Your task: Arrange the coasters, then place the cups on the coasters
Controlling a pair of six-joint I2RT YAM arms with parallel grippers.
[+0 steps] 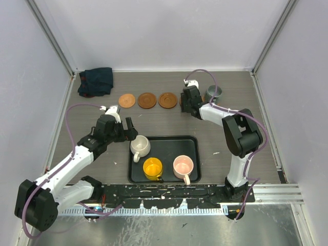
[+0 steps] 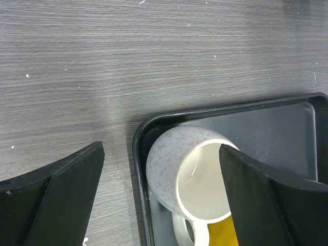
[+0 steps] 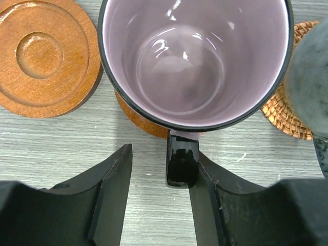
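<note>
**Mauve cup sitting on its coaster, three cups in the tray**

Quick rundown, everything placed off the black tray (image 1: 169, 146). Beyond its far edge there's a row of bare coasters (image 1: 147, 100), three brown discs side by side. Just right of that row, past the tray's far-right corner, the mauve cup (image 3: 195, 61) stands upright on a fourth brown coaster (image 3: 136, 119), which only peeks out from under it.

The right gripper (image 3: 163, 154) is at the cup's handle (image 3: 182, 161). Its jaws are parted with the handle between the fingers. There's a clear gap on one side, and the other finger is right up against it, though I can't say if it actually touches. Nothing looks clamped.

A bit further out past the tray's right side, the grey-green cup (image 1: 213, 93) stands on a woven coaster (image 3: 287, 115), close beside the mauve one.

Inside the tray, the cream-white cup (image 2: 169, 169) is in the far-left corner. The yellow cup (image 1: 152, 168) is by the middle of the near edge, with the pink cup (image 1: 183, 165) to its right.

The left gripper (image 2: 161, 148) hovers spread wide at that far-left corner. One finger is over the cream cup's mouth and the other is out over the table (image 2: 154, 61) beside the tray's left rim. It's got hold of nothing.

A dark teal cloth (image 1: 96, 81) lies well beyond the tray's far-left corner.
</note>
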